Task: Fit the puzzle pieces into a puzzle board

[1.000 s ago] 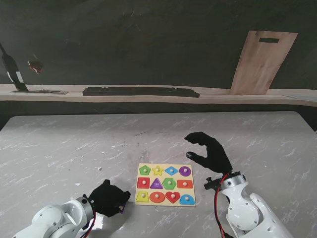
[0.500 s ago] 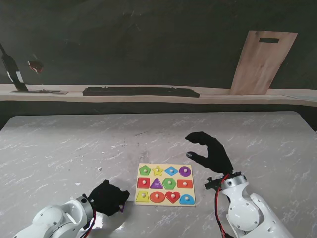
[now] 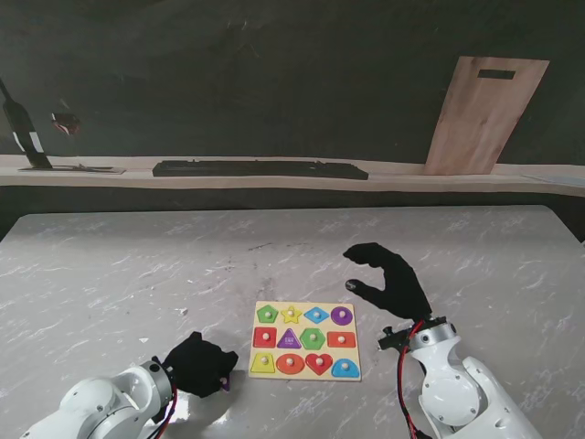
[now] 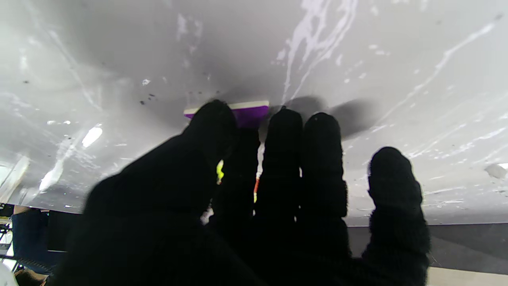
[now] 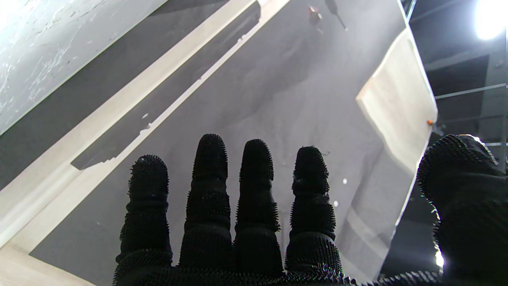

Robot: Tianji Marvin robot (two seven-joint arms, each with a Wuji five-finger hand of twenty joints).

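Observation:
The wooden puzzle board (image 3: 305,367) lies flat on the table in front of me, with coloured shapes showing in all its slots. My left hand (image 3: 197,365) is low on the table, left of the board and nearer to me. Its thumb and fingers (image 4: 283,131) are curled onto a purple puzzle piece (image 4: 249,113) with a pale edge, which rests against the table top. A sliver of that purple piece (image 3: 224,381) peeks out by the fingertips. My right hand (image 3: 391,283) hovers to the right of the board's far corner, fingers (image 5: 254,171) spread, holding nothing.
The marbled table (image 3: 119,274) stretches left and far from the board. A wooden ledge along the back wall carries a long dark bar (image 3: 260,169). A wooden cutting board (image 3: 484,114) leans there at the far right. A dark stand (image 3: 23,137) is at the far left.
My left arm has stayed in place, the hand staying curled on the purple piece. The right hand has hardly moved.

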